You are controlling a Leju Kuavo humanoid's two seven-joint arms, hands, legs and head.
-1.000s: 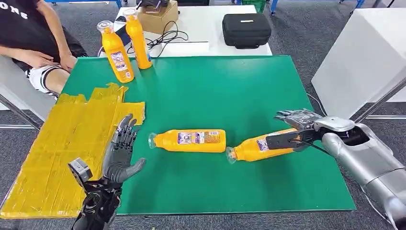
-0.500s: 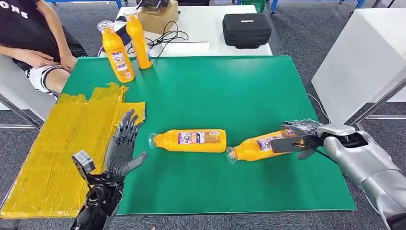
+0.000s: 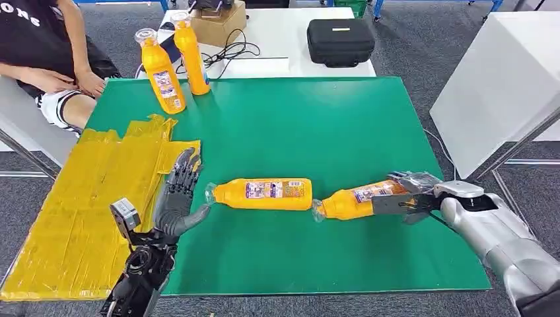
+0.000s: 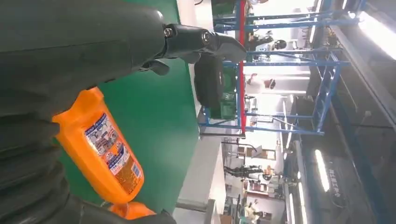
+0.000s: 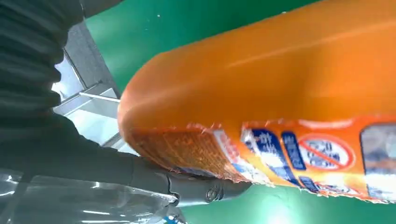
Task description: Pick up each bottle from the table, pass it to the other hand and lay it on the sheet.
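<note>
One bottle (image 3: pixel 356 201) (lying) at open right hand (image 3: pixel 413 197)

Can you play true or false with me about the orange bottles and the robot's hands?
1. Two bottles lie on the green table. True.
2. The right hand holds a lying bottle. False: it is open at the bottle, not yet holding it.
3. The left hand holds a bottle. False: it holds nothing, fingers apart.
4. A bottle lies on the yellow sheet. False: no bottle is on it.
5. Two bottles stand upright at the table's far side. True.
</note>
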